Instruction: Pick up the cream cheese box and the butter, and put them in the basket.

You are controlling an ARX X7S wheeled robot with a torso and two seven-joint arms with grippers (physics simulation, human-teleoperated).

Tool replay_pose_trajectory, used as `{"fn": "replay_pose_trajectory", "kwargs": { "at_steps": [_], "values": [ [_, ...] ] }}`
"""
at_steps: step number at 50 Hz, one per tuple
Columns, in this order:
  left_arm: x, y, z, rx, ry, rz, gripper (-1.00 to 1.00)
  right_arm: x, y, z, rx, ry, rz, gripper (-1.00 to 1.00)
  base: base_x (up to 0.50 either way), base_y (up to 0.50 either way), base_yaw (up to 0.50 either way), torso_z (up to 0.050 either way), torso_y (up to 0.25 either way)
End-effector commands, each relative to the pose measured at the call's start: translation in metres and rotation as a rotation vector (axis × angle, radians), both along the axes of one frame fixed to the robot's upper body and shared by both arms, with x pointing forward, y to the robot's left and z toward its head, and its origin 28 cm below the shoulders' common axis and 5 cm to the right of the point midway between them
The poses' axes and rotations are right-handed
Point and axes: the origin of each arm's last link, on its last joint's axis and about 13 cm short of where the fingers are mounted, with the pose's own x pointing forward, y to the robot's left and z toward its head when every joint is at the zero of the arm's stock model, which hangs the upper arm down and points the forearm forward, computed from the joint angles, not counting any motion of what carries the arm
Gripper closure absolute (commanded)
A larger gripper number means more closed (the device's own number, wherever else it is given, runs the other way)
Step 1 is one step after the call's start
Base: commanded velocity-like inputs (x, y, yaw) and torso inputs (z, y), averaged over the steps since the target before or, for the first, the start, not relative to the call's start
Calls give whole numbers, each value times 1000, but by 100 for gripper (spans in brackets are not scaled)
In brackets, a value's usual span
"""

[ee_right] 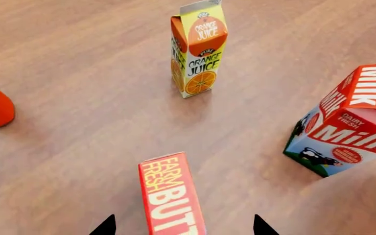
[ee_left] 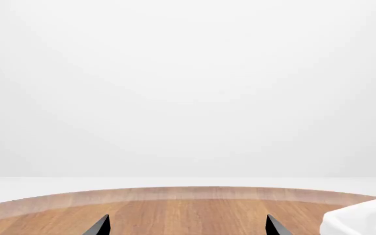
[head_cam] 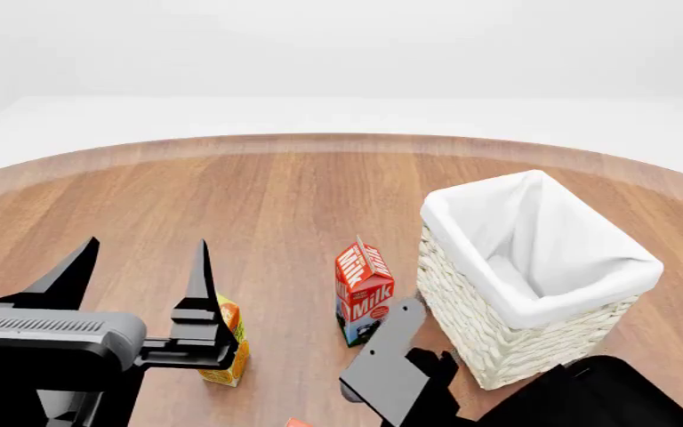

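Butter (ee_right: 170, 196) lies flat on the wooden table (ee_right: 77, 98) right under your right gripper (ee_right: 182, 226), whose fingertips are spread to either side of the box without touching it. Beyond it stand the orange juice carton (ee_right: 199, 49) and the milk carton (ee_right: 348, 122), the latter just beside the basket (head_cam: 532, 276). Your left gripper (head_cam: 140, 276) hovers spread wide and empty; the cream cheese box isn't visible.
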Motion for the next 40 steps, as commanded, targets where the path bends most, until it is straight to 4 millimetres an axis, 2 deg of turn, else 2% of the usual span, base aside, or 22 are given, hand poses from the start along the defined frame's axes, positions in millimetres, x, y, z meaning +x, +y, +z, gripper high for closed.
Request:
{"fn": "replay_pose_trajectory", "kwargs": {
  "at_steps": [1,24,40],
  "values": [
    [0,0,0,-1,0,1,-100,5,2,-11,-4,27,6,-100,0,0,0,0,0],
    [1,0,-1,0,-1,0,-100,16,8,-33,-31,67,20,-100,0,0,0,0,0],
    [1,0,-2,-1,-2,0,-100,19,11,-38,-43,75,30,-100,0,0,0,0,0]
  ]
}}
